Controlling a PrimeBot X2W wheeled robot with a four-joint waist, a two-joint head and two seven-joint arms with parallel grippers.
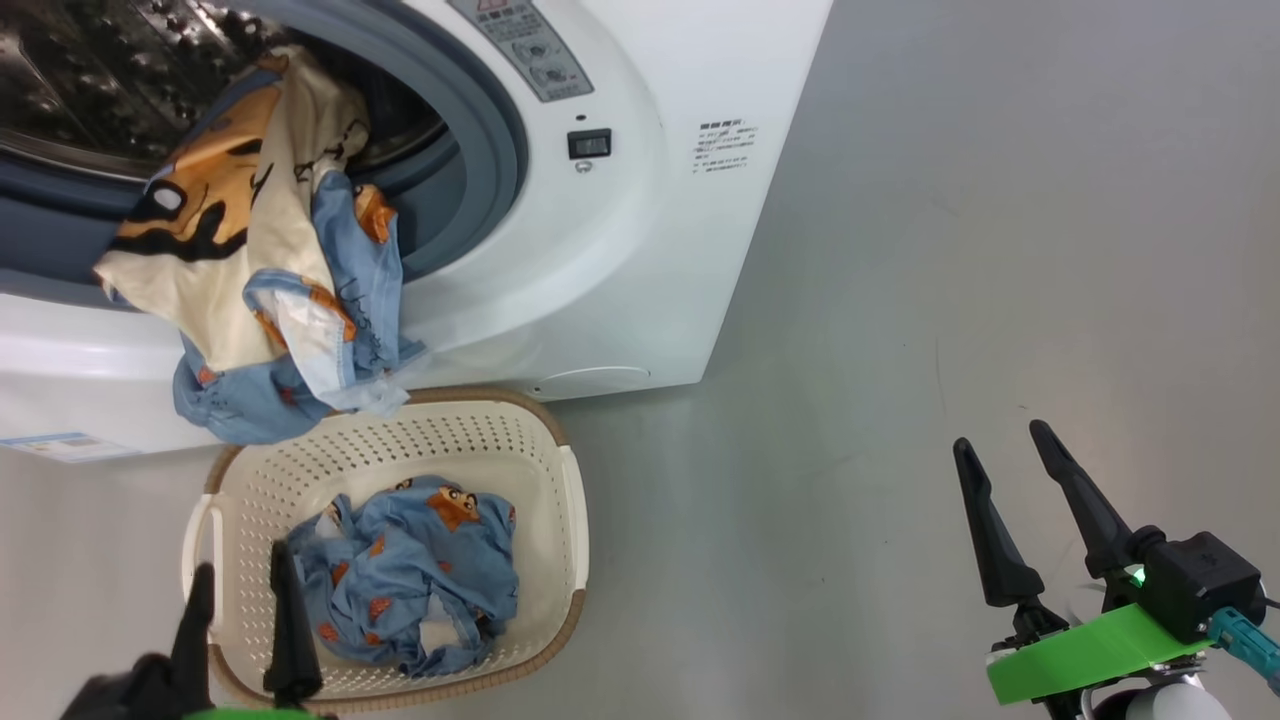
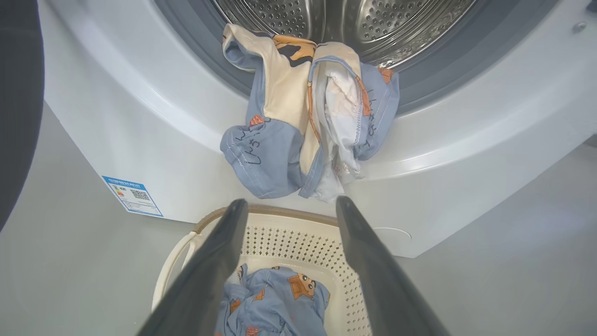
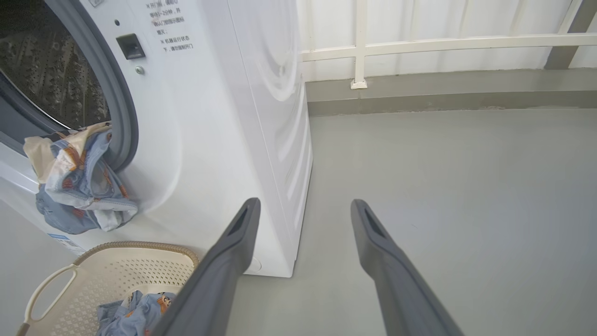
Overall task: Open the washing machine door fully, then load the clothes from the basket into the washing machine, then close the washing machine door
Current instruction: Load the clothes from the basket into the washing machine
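Left end effector [image 1: 243,558] wide open, empty, above the basket [image 1: 470,425].

Bright, even light fills all views, leaving a soft sheen on the washing machine [image 1: 640,250] and glints in its steel drum [image 2: 373,23]. Wrist views bow straight lines near the edges.

Washing machine [image 1: 640,260] top beyond head view's edge

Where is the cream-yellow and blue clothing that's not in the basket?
In the head view, the cream-yellow and blue clothing is at the upper left, draped over the lower lip of the washing machine opening, its blue end dangling just above the basket.
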